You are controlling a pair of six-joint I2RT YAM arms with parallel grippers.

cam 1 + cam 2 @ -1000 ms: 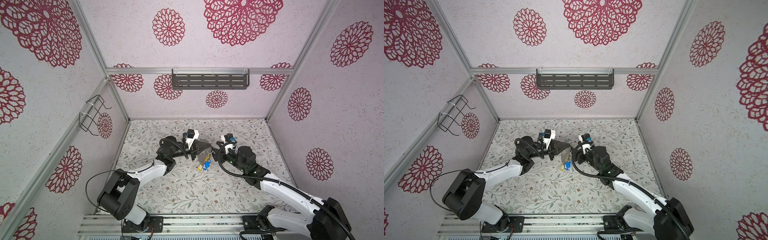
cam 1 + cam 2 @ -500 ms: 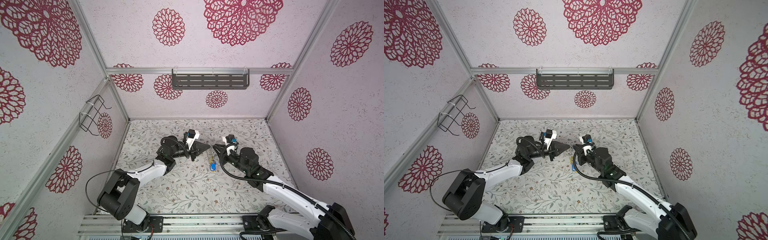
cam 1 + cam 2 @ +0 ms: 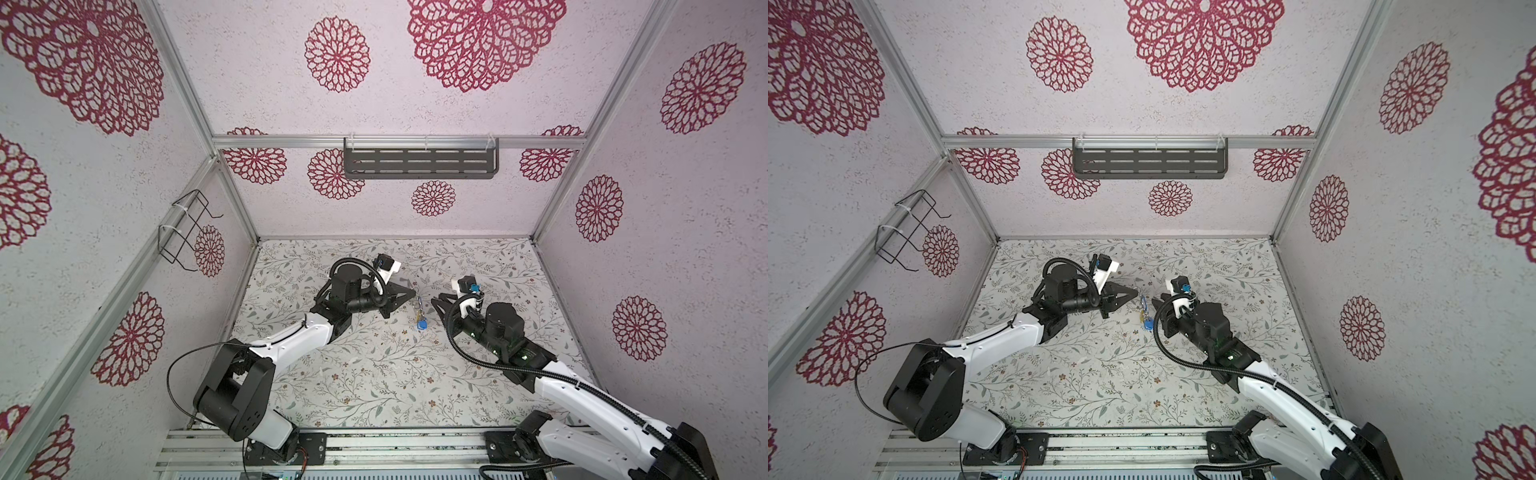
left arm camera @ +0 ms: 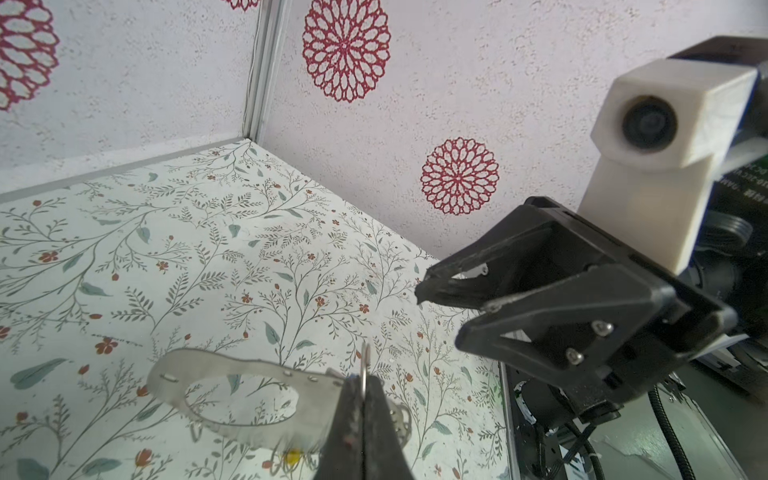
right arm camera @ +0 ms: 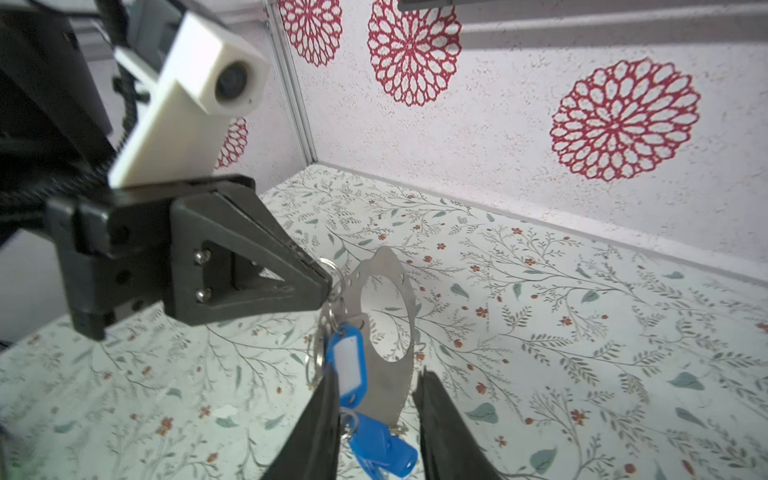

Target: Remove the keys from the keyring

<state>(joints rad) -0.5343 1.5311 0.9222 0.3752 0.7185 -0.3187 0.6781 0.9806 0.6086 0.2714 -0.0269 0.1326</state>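
The keyring (image 4: 249, 369), a flat grey metal plate with a wide hole, hangs in the air between the two arms. My left gripper (image 4: 363, 390) is shut on a small split ring (image 5: 332, 268) at the plate's rim. Keys with blue tags (image 5: 347, 365) dangle beside the plate, and a yellow tag (image 4: 293, 457) peeks out beneath it. My right gripper (image 5: 376, 399) is open, its fingers clear of the plate and tags, to their right. In both top views the bunch (image 3: 422, 325) (image 3: 1147, 325) hangs between the left gripper (image 3: 413, 296) and the right gripper (image 3: 436, 301).
The floor (image 3: 374, 374) is covered in floral paper, with patterned walls close on three sides. A dark slotted shelf (image 3: 419, 164) hangs on the back wall and a black wire rack (image 3: 187, 232) on the left wall. Both arm bases sit on the front rail.
The hanging bunch has shifted slightly rightward from under the left gripper. The right gripper has drawn back a little to the right. The left gripper stays shut.
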